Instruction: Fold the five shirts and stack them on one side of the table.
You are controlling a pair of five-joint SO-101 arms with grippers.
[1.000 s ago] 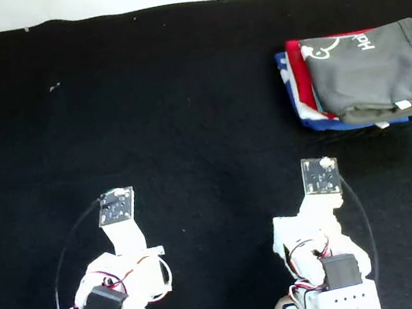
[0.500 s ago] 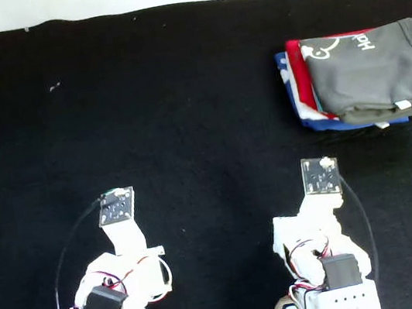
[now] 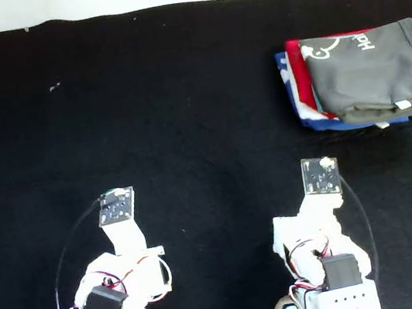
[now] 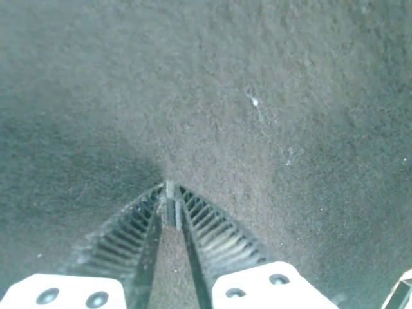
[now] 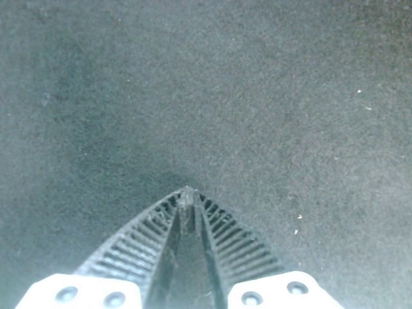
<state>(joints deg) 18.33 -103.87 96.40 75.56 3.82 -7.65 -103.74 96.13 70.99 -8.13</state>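
Both pairs of jaws are closed, tips meeting, with nothing held between them. Seen from its own wrist camera, the left gripper point(image 4: 169, 196) hangs over bare black cloth point(image 4: 290, 77) flecked with a few pale specks of lint. The right gripper point(image 5: 187, 199) hangs over the same cloth. From above, the two arms point(image 3: 124, 281) sit drawn back, side by side at the near edge of the table. The stack of folded shirts point(image 3: 363, 79) lies at the far right, well apart from both arms: a grey shirt point(image 3: 380, 64) with white print on top, a red shirt point(image 3: 298, 69) peeking out beneath it, and a blue shirt point(image 3: 342, 124) at the bottom.
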